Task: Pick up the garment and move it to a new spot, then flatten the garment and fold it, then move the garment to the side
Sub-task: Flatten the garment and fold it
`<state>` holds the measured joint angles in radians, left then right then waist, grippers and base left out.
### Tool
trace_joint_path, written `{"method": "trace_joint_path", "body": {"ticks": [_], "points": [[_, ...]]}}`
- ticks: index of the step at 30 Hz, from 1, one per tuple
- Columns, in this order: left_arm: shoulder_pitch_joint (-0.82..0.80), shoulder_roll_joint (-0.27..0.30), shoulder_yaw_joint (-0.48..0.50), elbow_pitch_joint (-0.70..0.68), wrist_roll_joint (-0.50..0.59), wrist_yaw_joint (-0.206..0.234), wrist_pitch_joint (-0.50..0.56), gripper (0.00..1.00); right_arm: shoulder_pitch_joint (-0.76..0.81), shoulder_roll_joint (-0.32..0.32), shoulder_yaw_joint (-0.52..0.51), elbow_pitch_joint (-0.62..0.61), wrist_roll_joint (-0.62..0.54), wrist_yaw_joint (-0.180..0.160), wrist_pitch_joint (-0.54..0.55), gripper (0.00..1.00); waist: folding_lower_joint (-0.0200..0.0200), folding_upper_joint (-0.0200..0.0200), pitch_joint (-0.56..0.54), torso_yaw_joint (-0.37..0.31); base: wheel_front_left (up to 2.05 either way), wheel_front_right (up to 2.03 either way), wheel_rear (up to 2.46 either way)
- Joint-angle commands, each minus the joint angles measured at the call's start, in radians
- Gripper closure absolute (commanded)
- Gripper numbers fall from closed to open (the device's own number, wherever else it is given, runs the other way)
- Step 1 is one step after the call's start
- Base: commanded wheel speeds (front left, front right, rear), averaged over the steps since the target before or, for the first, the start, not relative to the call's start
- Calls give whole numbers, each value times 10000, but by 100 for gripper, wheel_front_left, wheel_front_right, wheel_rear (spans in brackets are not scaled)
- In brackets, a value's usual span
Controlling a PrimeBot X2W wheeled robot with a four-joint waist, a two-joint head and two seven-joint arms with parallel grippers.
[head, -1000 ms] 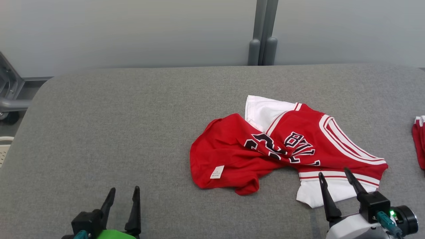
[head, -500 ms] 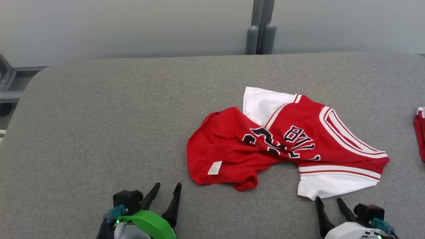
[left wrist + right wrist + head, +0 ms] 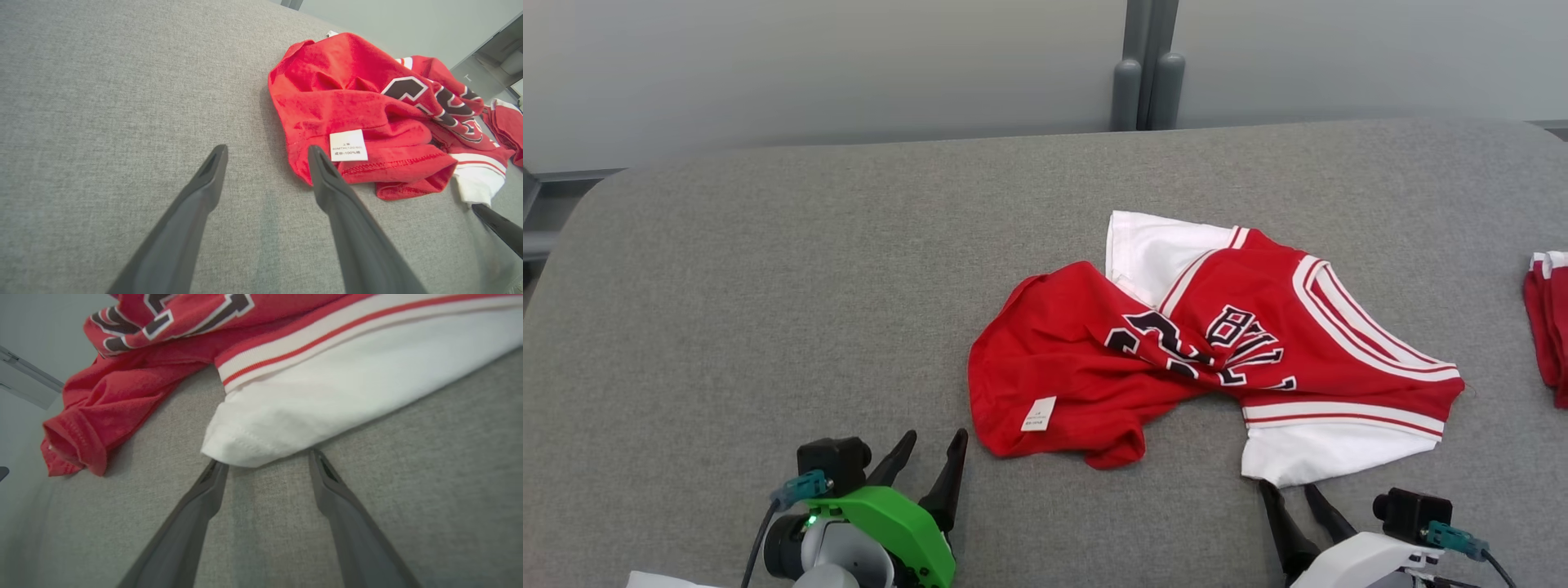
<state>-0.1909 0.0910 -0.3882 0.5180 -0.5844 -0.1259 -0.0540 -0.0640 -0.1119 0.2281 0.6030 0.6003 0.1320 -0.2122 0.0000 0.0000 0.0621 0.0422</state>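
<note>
The red and white jersey lies crumpled on the grey table, right of centre, with a white label showing on its near red hem. The left gripper sits low just beside that hem, fingers spread and holding nothing. The right gripper, also spread and empty, has its tips at the edge of the white sleeve. Another red cloth lies at the table's right edge, well apart.
</note>
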Motion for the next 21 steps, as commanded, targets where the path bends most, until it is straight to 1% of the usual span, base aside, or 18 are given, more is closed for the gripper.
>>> {"method": "trace_joint_path", "body": {"ticks": [1, 4, 7, 10, 12, 14, 17, 21], "points": [[17, 120, 57, -54, -84, 44, -35, 0, 254, -147, -22, 11, 335, -28, 172, 0, 0, 0, 45, -143, 0, 0, 0], [93, 190, 29, -84, -53, 112, 37, 0, 219, -322, -18, -258, 1028, -29, 458, 0, 0, 0, 55, -248, 0, 0, 0], [77, 221, -29, -166, -20, 183, 146, 0, 128, -361, -214, -401, 1866, -34, 1091, 0, 0, 0, 52, -288, 0, 0, 0], [62, 219, -126, -294, -16, 290, 412, 0, 202, -459, -455, -390, 2484, -39, 2162, 0, 0, 0, 28, -231, 0, 0, 0], [78, 205, -181, -453, -49, 345, 608, 0, 360, -638, -411, -564, 2606, -71, 3016, 0, 0, 0, 37, -159, 0, 0, 0], [96, 224, -203, -607, -81, 391, 755, 0, 557, -1107, -122, -1111, 2234, -68, 3795, 0, 0, 0, 58, -94, 0, 0, 0], [183, 296, -179, -860, -147, 473, 910, 0, 775, -2080, -50, -2308, 1550, -57, 4826, 0, 0, 0, 96, -65, 0, 0, 0], [267, 415, -129, -1199, -197, 568, 1022, 0, 886, -3093, -534, -4657, 875, -11, 6410, 0, 0, 0, 201, -104, 0, 0, 0]]}}
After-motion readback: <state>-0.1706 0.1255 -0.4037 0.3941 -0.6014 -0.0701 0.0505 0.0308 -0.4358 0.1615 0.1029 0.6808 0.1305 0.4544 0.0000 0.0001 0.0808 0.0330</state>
